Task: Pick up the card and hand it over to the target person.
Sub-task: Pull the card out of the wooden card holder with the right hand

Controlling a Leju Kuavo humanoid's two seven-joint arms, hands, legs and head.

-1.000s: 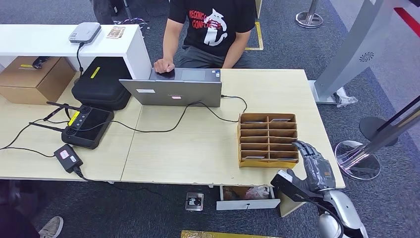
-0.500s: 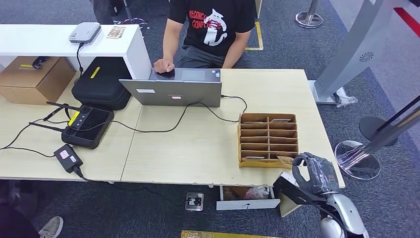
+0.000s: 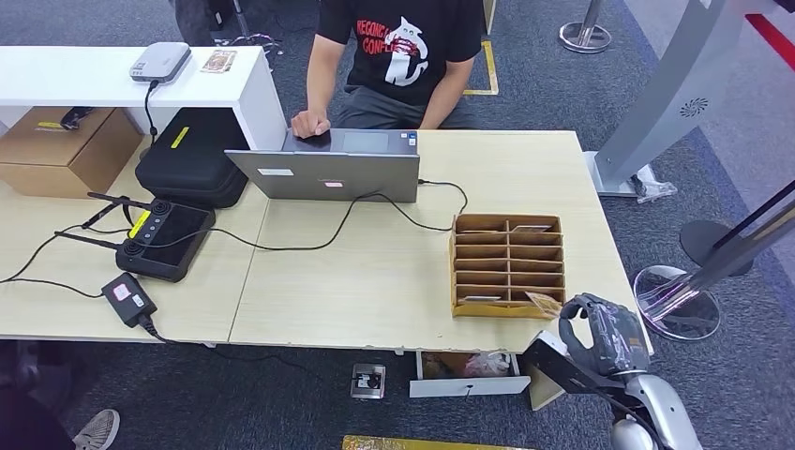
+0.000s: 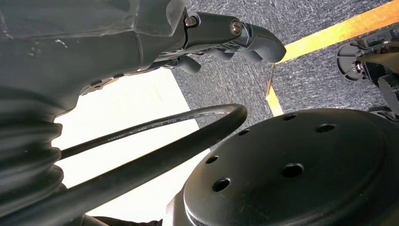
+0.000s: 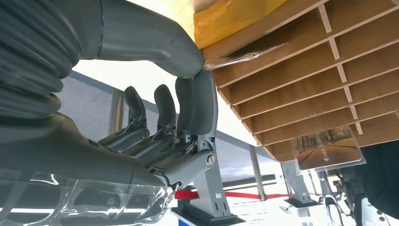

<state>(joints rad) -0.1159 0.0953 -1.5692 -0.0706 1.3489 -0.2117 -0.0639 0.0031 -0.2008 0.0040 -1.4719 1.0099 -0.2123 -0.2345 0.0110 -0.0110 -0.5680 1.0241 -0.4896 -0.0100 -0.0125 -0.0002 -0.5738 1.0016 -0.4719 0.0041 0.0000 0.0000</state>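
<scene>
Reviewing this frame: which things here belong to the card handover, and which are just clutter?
Job:
card, pinched by the right hand
wooden card rack
seated person

Clutter:
laptop
black case
remote controller
power adapter
cardboard box

Bare tabletop (image 3: 375, 281) betw. organizer (image 3: 507, 264) & laptop (image 3: 328, 173).

The right hand (image 3: 600, 330) is raised at the end of its silver forearm, with the wrist bent forward. In the right wrist view the thumb (image 5: 155, 44) meets the tip of a finger (image 5: 202, 106), pinching a thin card (image 5: 247, 55) edge between them. The left hand (image 4: 141, 42) hangs low, its fingers apparently nearly straight, though only partly seen.
</scene>
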